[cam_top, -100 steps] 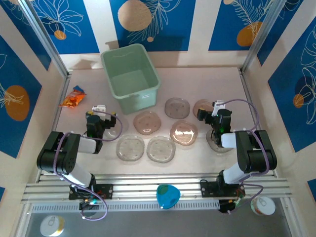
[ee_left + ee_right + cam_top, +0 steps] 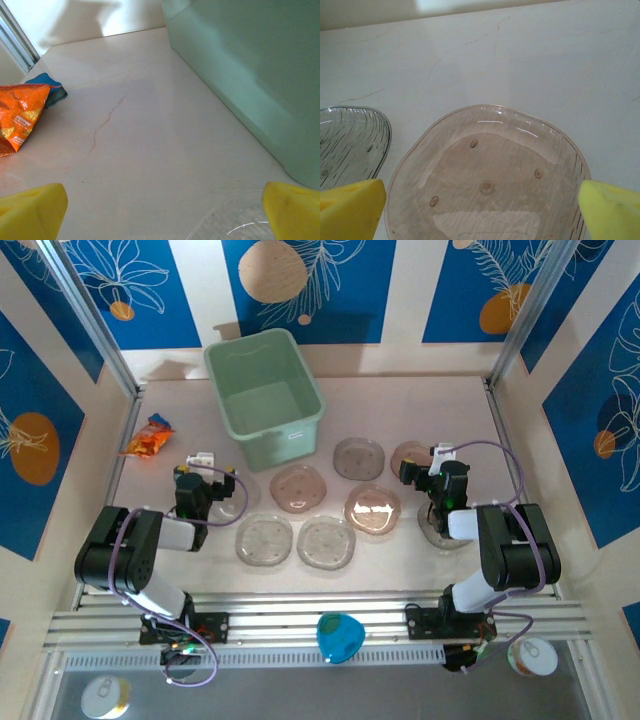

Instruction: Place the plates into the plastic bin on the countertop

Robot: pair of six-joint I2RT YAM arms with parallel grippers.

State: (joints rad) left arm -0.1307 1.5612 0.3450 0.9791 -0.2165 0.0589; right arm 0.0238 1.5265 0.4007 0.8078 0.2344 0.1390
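Note:
The mint-green plastic bin stands empty at the back of the countertop. Several small translucent plates lie in front of it, among them a pinkish one, a clear one and a glossy one. My left gripper is open beside a clear plate. In the left wrist view the left gripper holds nothing; the plate's rim is low right, the bin wall ahead. My right gripper is open over a pinkish plate, not gripping it.
An orange snack packet lies at the far left by the metal frame post. A ribbed clear plate sits left of the pinkish one. Another plate lies partly under the right arm. Walls close in both sides.

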